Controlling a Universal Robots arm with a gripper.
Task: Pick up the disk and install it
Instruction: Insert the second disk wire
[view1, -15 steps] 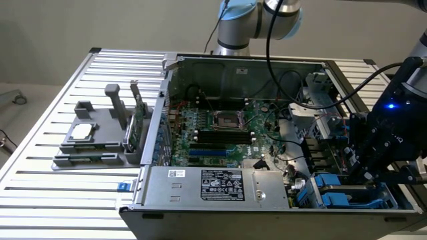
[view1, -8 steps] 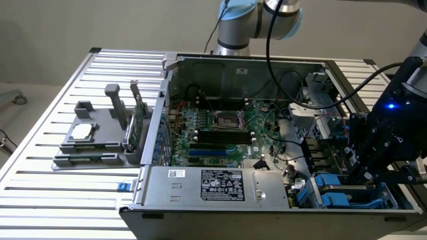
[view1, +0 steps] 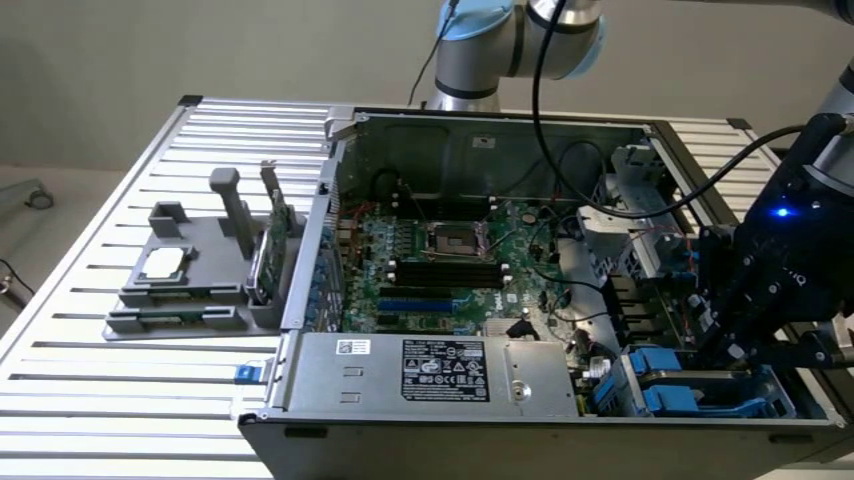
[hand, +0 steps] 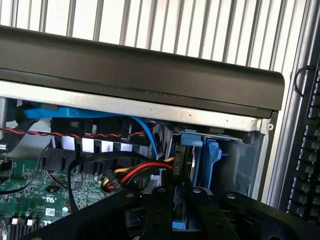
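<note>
The disk shows edge-on as a thin dark slab with a blue carrier frame. It stands upright in the blue drive bay at the corner of the open computer case. My gripper is shut on the disk, with one black finger on each side of it. In the exterior view the gripper hangs low over the blue drive bay at the case's near corner, on the exterior view's right.
Red, yellow and black power wires and a blue data cable run right beside the bay. The case holds the motherboard and power supply. A grey tray with a chip and a green card sits at the exterior view's left.
</note>
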